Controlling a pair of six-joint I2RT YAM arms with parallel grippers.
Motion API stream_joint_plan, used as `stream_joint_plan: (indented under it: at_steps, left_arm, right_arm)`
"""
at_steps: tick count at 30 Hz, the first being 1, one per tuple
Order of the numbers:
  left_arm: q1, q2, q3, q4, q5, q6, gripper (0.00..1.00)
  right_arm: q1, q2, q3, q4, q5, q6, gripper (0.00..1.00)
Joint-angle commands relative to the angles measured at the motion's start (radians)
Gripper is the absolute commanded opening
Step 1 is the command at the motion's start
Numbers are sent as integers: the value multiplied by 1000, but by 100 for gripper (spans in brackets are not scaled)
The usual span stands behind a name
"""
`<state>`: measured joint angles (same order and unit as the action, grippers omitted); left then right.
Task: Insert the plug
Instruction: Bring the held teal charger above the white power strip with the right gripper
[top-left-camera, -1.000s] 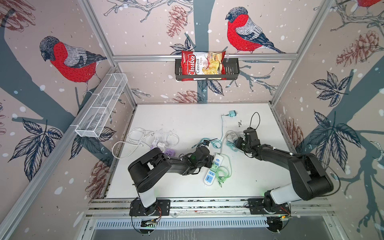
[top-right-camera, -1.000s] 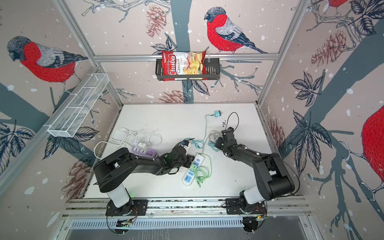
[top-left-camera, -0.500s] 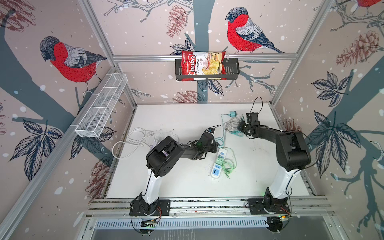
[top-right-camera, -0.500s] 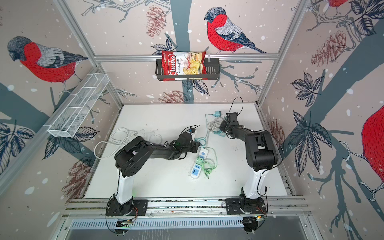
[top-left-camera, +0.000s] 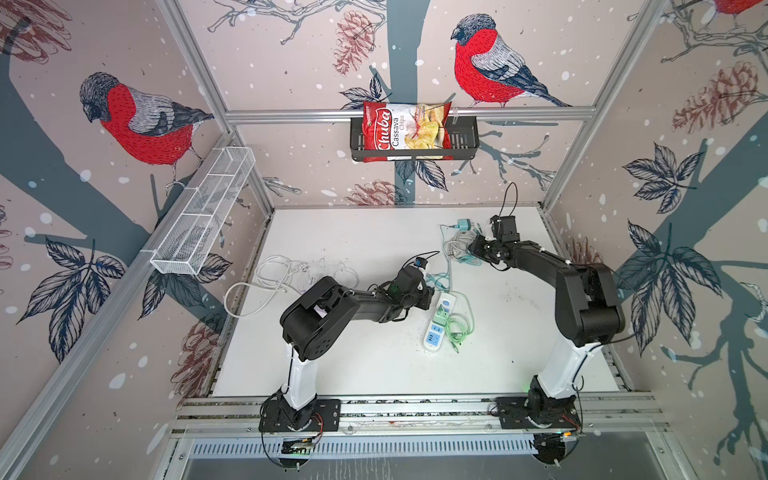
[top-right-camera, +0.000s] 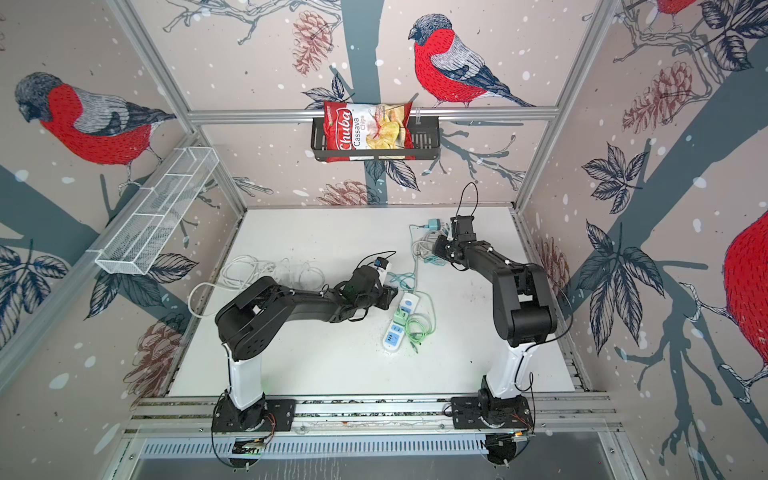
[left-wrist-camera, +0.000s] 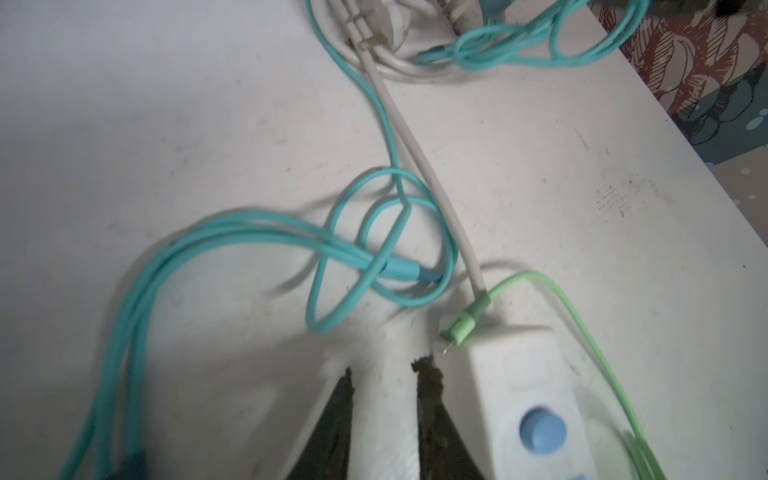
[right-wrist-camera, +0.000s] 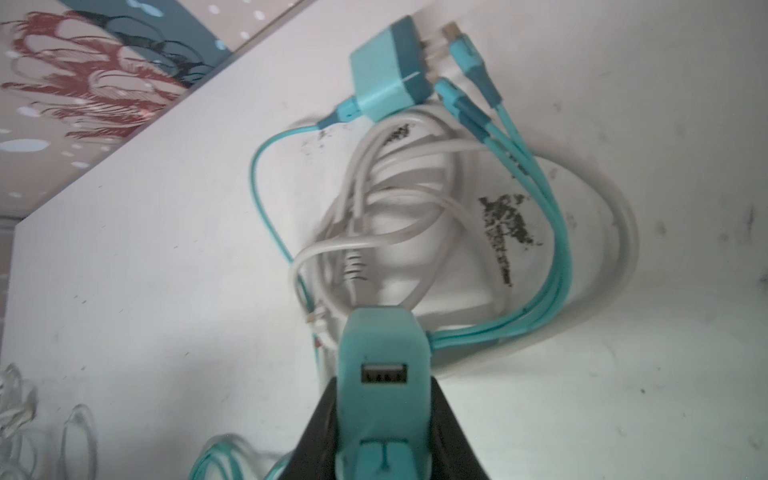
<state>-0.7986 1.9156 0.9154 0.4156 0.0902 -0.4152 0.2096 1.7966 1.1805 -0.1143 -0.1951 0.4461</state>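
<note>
My right gripper (right-wrist-camera: 384, 386) is shut on a teal plug (right-wrist-camera: 382, 353) whose USB port faces the camera; in both top views it hovers at the back right (top-left-camera: 473, 246) (top-right-camera: 436, 248), over a coil of white cord (right-wrist-camera: 415, 187). A white power strip (top-left-camera: 438, 320) (top-right-camera: 399, 322) (left-wrist-camera: 528, 399) with blue buttons lies mid-table and carries a green adapter (top-left-camera: 441, 321). My left gripper (left-wrist-camera: 386, 374) (top-left-camera: 428, 296) stands open just beside the strip's far end, with bare table between its fingers. A green cable connector (left-wrist-camera: 461, 328) rests on that end.
A second teal charger (top-left-camera: 463, 225) (right-wrist-camera: 388, 79) with teal cables (left-wrist-camera: 374, 249) lies near the back wall. Loose white cables (top-left-camera: 286, 274) sprawl at the left. A wire mesh tray (top-left-camera: 203, 216) hangs on the left wall; a black basket (top-left-camera: 465, 141) with a chips bag hangs at the back.
The right gripper has carried the teal plug from beside the strip toward the back wall. The left arm has reached farther out, its gripper shifting slightly farther back along the strip.
</note>
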Motion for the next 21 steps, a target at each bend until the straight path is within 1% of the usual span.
stream_joint_plan:
  at_steps: [1,3,6,10,15,17,21]
  left_arm:
    - [-12,-47,-80,-4,-62,-15,26]
    - [-33,-74,-124,-9,-90,-19,25]
    - [-92,-112,-174,-3,-122,-23,23]
    - [-165,-127,-197,19,-109,-62,22]
    - [-231,-94,-198,58,-100,-90,22]
    - [-243,-63,-184,79,-89,-90,22]
    - [-256,-19,-150,88,-78,-92,20]
  right_arm:
    - [9,-82,-22,-32,-13,-37,7]
    - [15,-131,-32,-61,20,-41,8]
    - [16,-200,-49,-118,96,-39,8]
    - [16,-326,-110,-170,188,-20,8]
    - [34,-537,-205,-253,291,7,9]
    - [36,-646,-247,-288,309,14,10]
    - [56,-767,-298,-374,322,35,10]
